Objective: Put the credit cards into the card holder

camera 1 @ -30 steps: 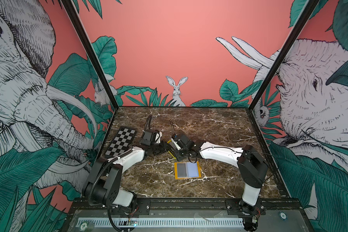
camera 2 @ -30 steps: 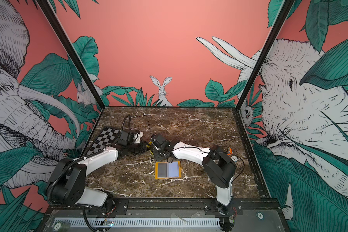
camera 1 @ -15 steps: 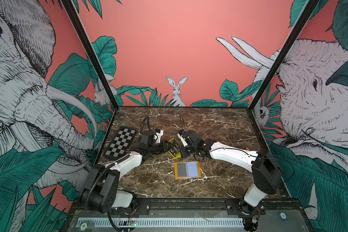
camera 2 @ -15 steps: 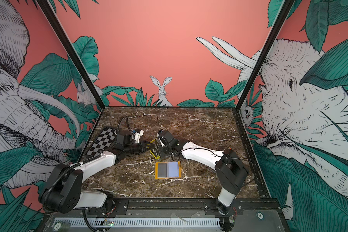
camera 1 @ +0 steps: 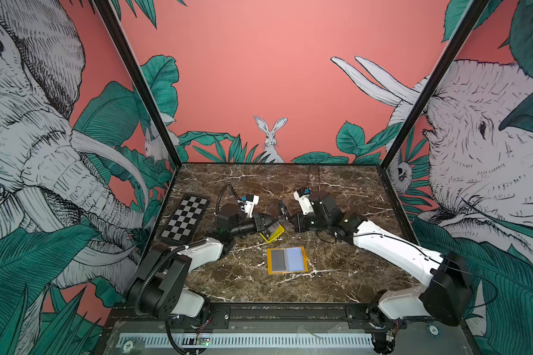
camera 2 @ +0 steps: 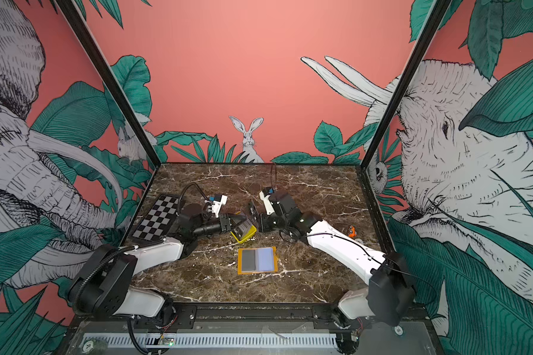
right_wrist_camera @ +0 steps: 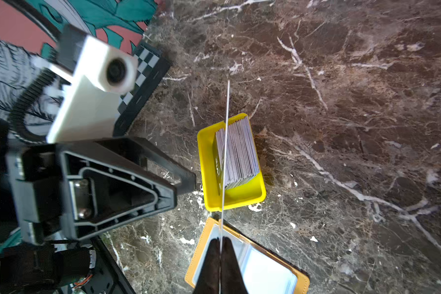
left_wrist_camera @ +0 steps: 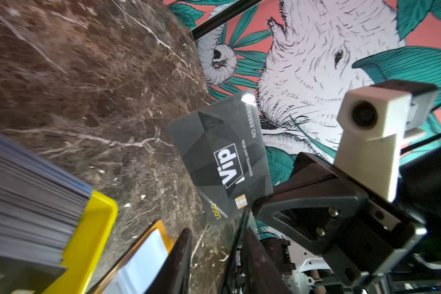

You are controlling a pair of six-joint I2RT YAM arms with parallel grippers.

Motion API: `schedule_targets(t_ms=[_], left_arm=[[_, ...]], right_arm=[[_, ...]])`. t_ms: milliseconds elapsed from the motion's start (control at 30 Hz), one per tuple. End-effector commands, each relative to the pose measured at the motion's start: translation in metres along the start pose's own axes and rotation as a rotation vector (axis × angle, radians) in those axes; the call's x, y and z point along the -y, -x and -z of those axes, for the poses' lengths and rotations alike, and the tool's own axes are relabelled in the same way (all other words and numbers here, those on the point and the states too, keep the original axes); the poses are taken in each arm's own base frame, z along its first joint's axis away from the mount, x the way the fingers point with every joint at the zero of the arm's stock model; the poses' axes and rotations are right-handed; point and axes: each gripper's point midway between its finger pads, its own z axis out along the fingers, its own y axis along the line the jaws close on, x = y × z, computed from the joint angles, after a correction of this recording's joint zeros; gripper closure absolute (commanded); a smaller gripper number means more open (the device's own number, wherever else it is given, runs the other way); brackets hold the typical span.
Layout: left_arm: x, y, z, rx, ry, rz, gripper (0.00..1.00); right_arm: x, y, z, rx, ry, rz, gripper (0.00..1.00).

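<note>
My right gripper (right_wrist_camera: 220, 250) has lifted clear of the tray (right_wrist_camera: 206, 157) since a second ago. It is clamped on one card (left_wrist_camera: 222, 163), held on edge at 1 o'clock of the tray. The stack (right_wrist_camera: 239, 152) stands in the tray. My left gripper (left_wrist_camera: 217, 239) hangs just beside the tray, jaws apart, empty. The holder (camera 1: 286, 259) lies open and flat at 5 o'clock of the tray.
</note>
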Motion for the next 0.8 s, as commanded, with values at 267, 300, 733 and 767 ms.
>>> schedule_targets(t_ms=[267, 300, 733, 767], left_arm=[[0.054, 0.027, -0.015, 0.041, -0.289, -0.016, 0.64], [0.055, 0.027, -0.016, 0.039, -0.294, -0.020, 0.64], [0.080, 0.027, -0.027, -0.001, -0.355, -0.049, 0.64], [0.081, 0.027, -0.027, 0.000, -0.358, -0.047, 0.64]], right_arm=[[-0.003, 0.021, 0.061, 0.133, 0.211, -0.157, 1.00], [-0.003, 0.022, 0.064, 0.145, 0.229, -0.170, 1.00], [-0.014, 0.033, 0.076, 0.199, 0.404, -0.236, 1.00], [-0.015, 0.033, 0.076, 0.200, 0.411, -0.236, 1.00]])
